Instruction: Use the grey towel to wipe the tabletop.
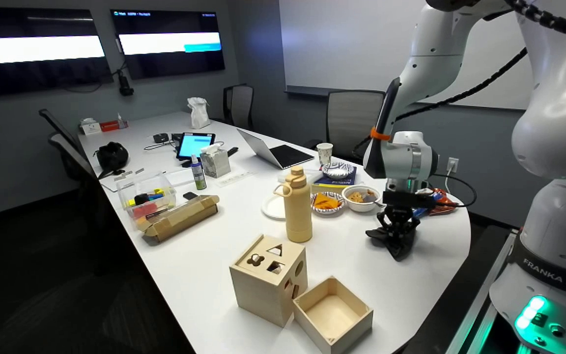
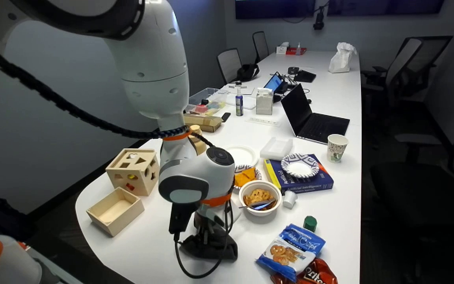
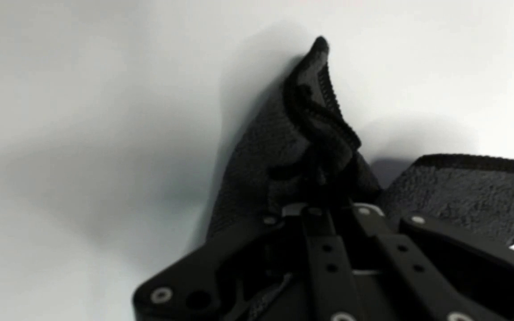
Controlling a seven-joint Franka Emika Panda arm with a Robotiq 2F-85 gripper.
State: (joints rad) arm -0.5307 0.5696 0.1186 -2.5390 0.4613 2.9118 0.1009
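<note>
Grey towel [image 3: 257,169] in gripper [image 3: 328,196], bare tabletop [image 1: 410,282] to edge [image 1: 452,270]

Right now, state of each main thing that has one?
fingers: shut on the grey towel
grey towel: bunched, creased
laptop: open
tablet: screen lit
wall screens: both on
yellow bottle: upright, capped
paper cup: upright
white bowl: holding food
small wooden box: open on top
tissue box: tissue poking out
base lights: lit green

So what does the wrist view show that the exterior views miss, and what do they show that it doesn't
Only the wrist view: clear stitched edging on the grey towel. Only the exterior views: the wooden shape box, laptop and blue snack bag. Shared by both: the gripper, the towel gripped in it and the white tabletop beneath.
</note>
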